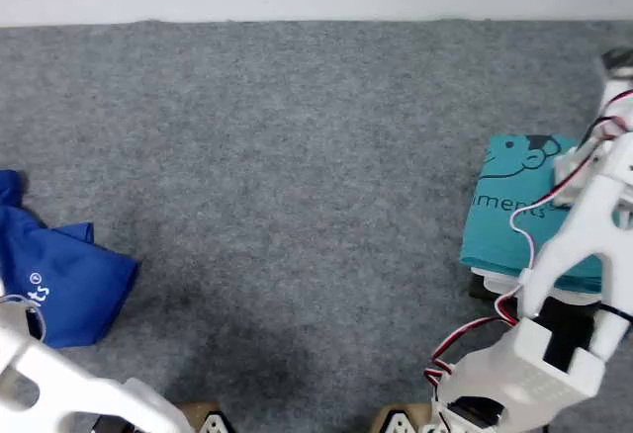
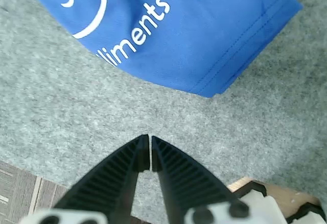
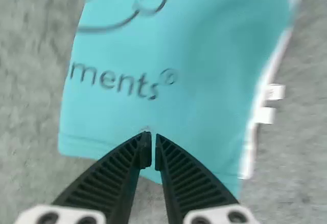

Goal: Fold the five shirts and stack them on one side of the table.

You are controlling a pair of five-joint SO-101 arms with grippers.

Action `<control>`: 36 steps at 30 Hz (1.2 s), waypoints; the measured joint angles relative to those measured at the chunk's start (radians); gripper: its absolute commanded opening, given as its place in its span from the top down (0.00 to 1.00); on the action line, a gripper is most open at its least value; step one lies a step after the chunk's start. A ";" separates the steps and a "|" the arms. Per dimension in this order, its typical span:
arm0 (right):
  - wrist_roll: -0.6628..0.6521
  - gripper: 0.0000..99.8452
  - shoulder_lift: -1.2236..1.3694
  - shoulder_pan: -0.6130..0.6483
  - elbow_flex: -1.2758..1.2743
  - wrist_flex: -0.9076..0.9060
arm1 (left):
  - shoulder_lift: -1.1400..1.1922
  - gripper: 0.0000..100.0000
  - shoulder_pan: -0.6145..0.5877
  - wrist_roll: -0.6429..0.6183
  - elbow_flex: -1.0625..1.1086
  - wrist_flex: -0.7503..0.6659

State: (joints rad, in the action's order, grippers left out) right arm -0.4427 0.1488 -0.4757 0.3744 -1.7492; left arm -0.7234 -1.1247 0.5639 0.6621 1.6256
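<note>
Left arm: white, low at the near left corner, angled outward.
Left gripper: black ribbed jaws pressed together, gripping nothing.
Right arm: white, stretched away from its base on the right.
Right gripper: jaws together, empty.

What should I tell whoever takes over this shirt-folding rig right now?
Left gripper: shut, empty, over bare table just short of the blue shirt.
Right gripper: shut, holding nothing, over the near edge of the teal shirt.
Done: the teal shirt lies folded on top of the stack on the right arm's side, with a white layer showing under it. The stack's full count cannot be told.
Left: the blue shirt lies apart on the left arm's side and looks loosely bunched. It probably needs folding and moving onto the stack.
</note>
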 measured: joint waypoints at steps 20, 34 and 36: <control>-0.235 0.99 0.269 -0.147 -0.172 0.057 | 0.000 0.98 0.000 0.000 -0.002 0.000; -0.236 0.99 -0.083 -0.020 -0.106 0.008 | 0.000 0.98 0.000 0.000 -0.003 -0.020; -0.236 0.99 -0.114 -0.020 -0.106 -0.006 | 0.000 0.98 0.000 -0.005 -0.018 -0.055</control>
State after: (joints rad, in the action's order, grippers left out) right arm -0.6790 0.0353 -0.4956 0.2685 -1.7553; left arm -0.7234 -1.1247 0.5593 0.6437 1.5704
